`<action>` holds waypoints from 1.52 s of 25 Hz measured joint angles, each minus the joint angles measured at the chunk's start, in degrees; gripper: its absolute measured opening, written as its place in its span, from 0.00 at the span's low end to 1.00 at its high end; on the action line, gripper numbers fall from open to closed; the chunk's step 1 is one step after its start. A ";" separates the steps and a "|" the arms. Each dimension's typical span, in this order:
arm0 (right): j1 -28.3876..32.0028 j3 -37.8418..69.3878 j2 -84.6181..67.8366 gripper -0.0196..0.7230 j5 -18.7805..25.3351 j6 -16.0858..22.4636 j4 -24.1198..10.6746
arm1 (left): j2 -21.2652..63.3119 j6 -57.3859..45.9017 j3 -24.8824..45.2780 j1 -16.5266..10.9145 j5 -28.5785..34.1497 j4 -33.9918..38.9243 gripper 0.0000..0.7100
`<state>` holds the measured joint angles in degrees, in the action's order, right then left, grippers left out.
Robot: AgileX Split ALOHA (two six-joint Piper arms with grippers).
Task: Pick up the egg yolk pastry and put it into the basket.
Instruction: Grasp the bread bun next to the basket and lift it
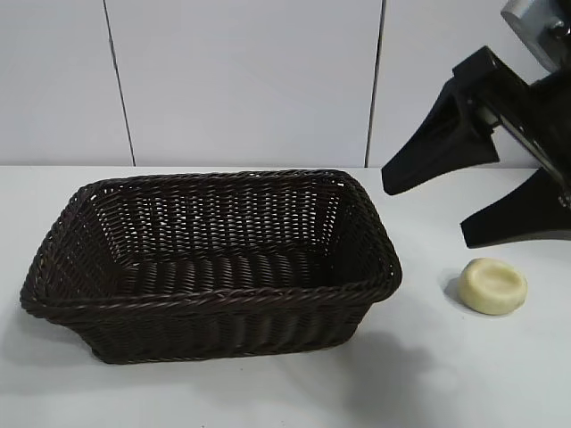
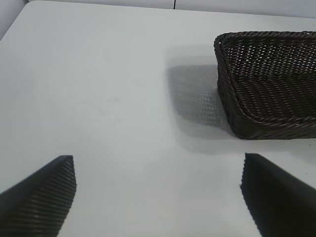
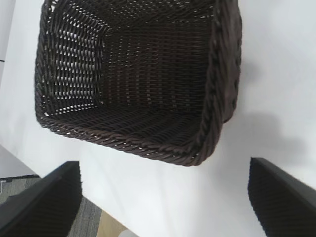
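The egg yolk pastry (image 1: 493,286), a small pale cream-yellow puck with a dimple on top, lies on the white table to the right of the basket. The dark brown wicker basket (image 1: 107,300) stands at the table's middle, empty; it also shows in the left wrist view (image 2: 232,106) and the right wrist view (image 3: 217,94). My right gripper (image 1: 426,212) hangs open and empty above the table, well above and in front of the pastry, between it and the basket; its fingers (image 3: 47,202) frame bare table. My left gripper (image 2: 158,182) is open and empty over bare table, out of the exterior view.
A white panelled wall (image 1: 250,80) stands behind the table. The table's edge and the floor (image 3: 94,222) show beneath the right gripper in its wrist view.
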<state>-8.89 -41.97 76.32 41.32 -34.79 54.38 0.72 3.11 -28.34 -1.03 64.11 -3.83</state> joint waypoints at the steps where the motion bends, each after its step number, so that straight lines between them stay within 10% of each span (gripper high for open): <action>1: 0.00 -1.56 0.00 0.91 0.63 1.67 -1.85 | 0.00 0.00 0.00 0.00 0.00 0.00 0.93; 8: 0.30 -13.30 0.56 0.91 5.48 19.34 -23.35 | 0.00 0.00 0.00 0.00 0.00 -0.01 0.93; 12: 4.72 -18.66 3.92 0.91 10.79 23.03 -30.83 | 0.00 0.00 0.00 0.00 0.00 -0.01 0.93; 38: 10.62 -21.77 32.66 0.91 1.88 20.59 -29.95 | 0.00 0.00 0.00 0.00 0.00 -0.01 0.93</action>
<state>1.73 -63.75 108.98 43.20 -14.20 24.43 0.72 3.11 -28.34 -1.03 64.11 -3.83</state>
